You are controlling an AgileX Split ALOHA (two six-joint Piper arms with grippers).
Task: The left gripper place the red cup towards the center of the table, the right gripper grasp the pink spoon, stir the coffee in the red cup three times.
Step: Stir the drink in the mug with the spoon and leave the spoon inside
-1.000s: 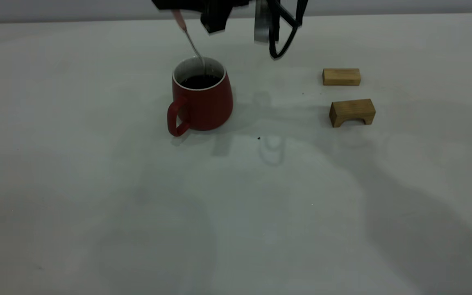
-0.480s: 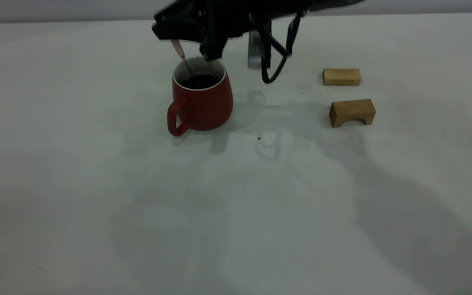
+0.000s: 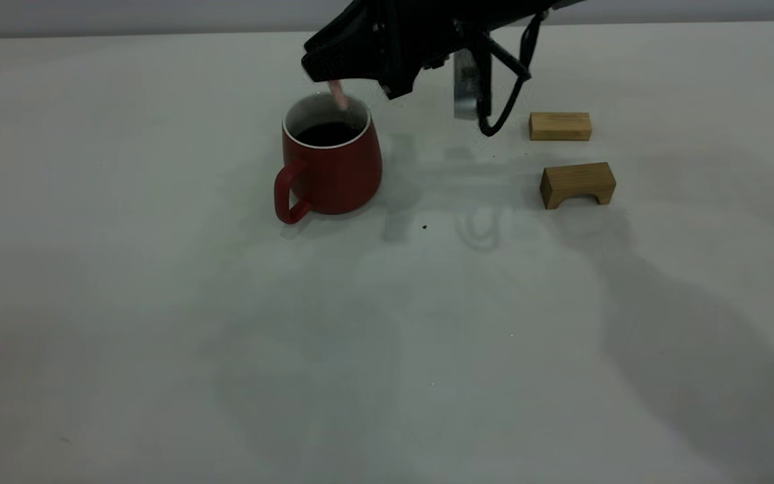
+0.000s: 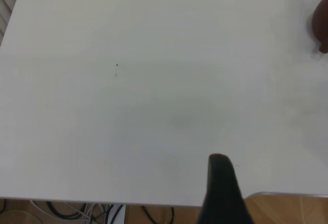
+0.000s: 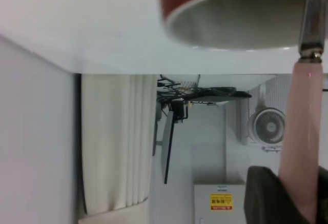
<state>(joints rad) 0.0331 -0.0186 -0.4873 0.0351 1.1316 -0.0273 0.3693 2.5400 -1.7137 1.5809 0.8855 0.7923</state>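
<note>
Stirring | right gripper [image 3: 343, 81] clamped on slim pink-handled metal spoon [image 3: 338, 95] | circle inside dark red ceramic mug [image 3: 330, 161] (avoid rim).

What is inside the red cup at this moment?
The red cup holds dark coffee. The pink spoon, gripped by the right gripper, reaches down into it. The spoon's bowl cannot be seen; the cup's rim and the coffee cover it.

The red cup [image 3: 333, 168] is showing dark red outside and white inside, holding near-black coffee [image 3: 326, 133]. The pink spoon [image 3: 338, 94] is showing a pale pink handle. The right gripper [image 3: 353, 64] is black. Two wooden blocks [image 3: 560, 126] [image 3: 576, 183] are tan on the off-white table [image 3: 158, 336].
</note>
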